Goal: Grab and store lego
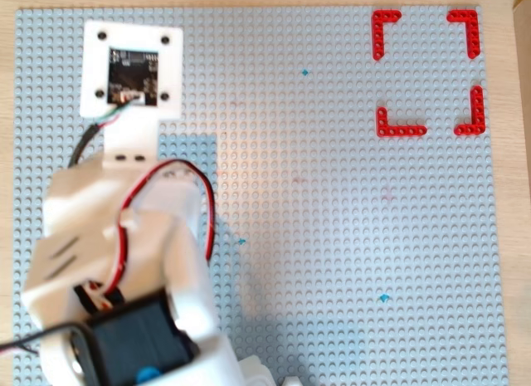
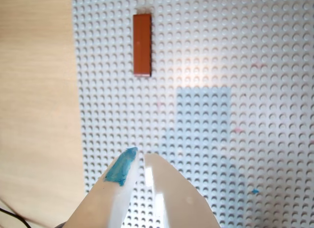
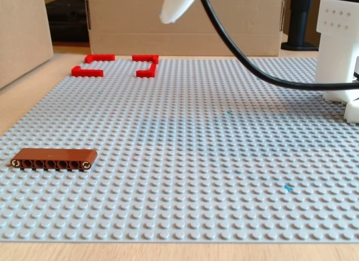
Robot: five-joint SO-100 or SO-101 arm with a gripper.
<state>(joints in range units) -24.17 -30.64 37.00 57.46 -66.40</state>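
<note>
The lego (image 2: 142, 44) is a long reddish-brown brick lying flat near the left edge of the grey baseplate (image 2: 255, 66) in the wrist view. The fixed view shows this lego (image 3: 53, 159) at the front left, with a row of holes along its side. My gripper (image 2: 140, 155) hangs well short of it, its white fingers nearly touching, one tip marked blue, nothing between them. The gripper's tip (image 3: 169, 15) is high above the plate in the fixed view. In the overhead view the arm (image 1: 133, 261) hides the lego.
Red L-shaped corner pieces (image 1: 386, 25) frame a square at the baseplate's far right in the overhead view, far left (image 3: 101, 58) in the fixed view. Bare wooden table (image 2: 34, 115) lies beside the plate. Cardboard boxes (image 3: 185, 36) stand behind, and a black cable (image 3: 263, 76) crosses the fixed view.
</note>
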